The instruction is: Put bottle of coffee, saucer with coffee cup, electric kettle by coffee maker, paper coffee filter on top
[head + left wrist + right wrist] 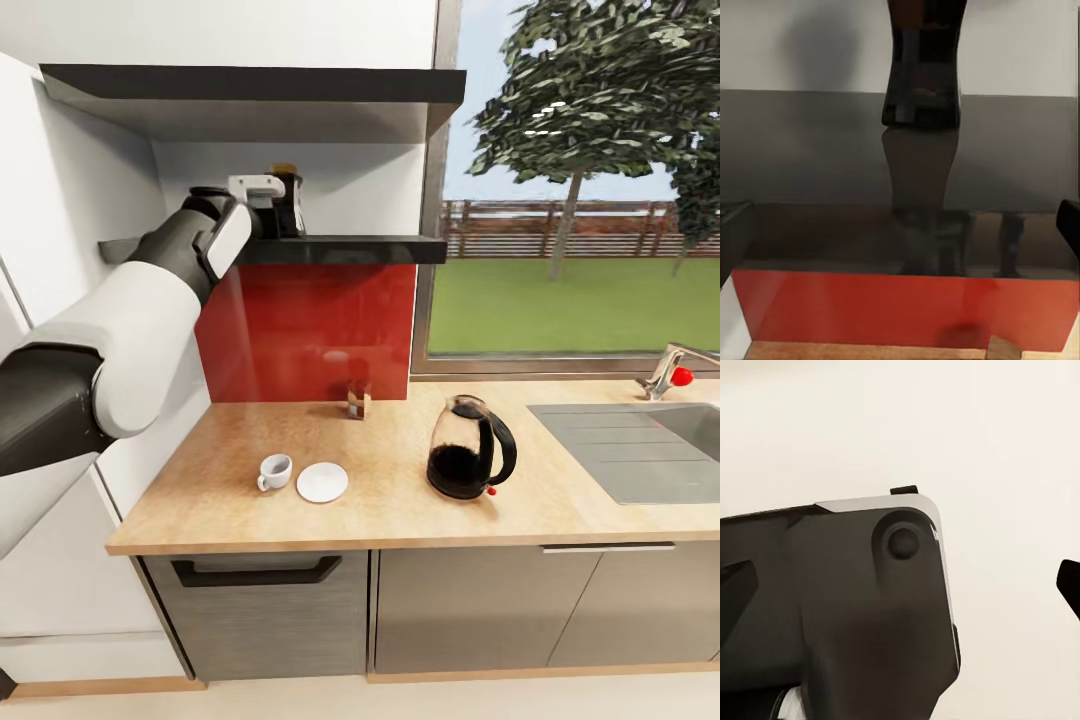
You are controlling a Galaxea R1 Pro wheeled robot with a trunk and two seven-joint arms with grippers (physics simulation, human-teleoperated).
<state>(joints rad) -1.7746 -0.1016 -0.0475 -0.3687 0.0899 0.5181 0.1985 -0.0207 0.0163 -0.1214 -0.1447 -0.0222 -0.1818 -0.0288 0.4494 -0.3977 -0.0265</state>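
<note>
The bottle of coffee (287,200) stands on the black kitchen shelf (340,249) above the red backsplash (310,325), and we see our left gripper (272,205) raised to that shelf, right against the jar's left side in the head view. In the left wrist view the dark jar (922,67) stands upright on the glossy shelf top (810,157), ahead of the camera and centred between the two dark fingertips (736,225) at the picture's edges; the jaws stand wide apart and have hold of nothing. Down on the surface, the kitchen countertop (400,510), the coffee cup (274,471) sits just beside the saucer (322,482), to its left and not on it. The electric kettle (470,460) stands upright further right, well apart from the saucer, with its black handle turned toward the sink (640,440). A small brown-and-white object (359,398) stands at the back of the surface against the backsplash; we cannot tell what it is. In the right wrist view we see a dark rounded piece of the robot's body (832,607) against a pale background, and dark fingertips (1069,581) at the picture's edges, so the right jaws stand apart and hold nothing.
</note>
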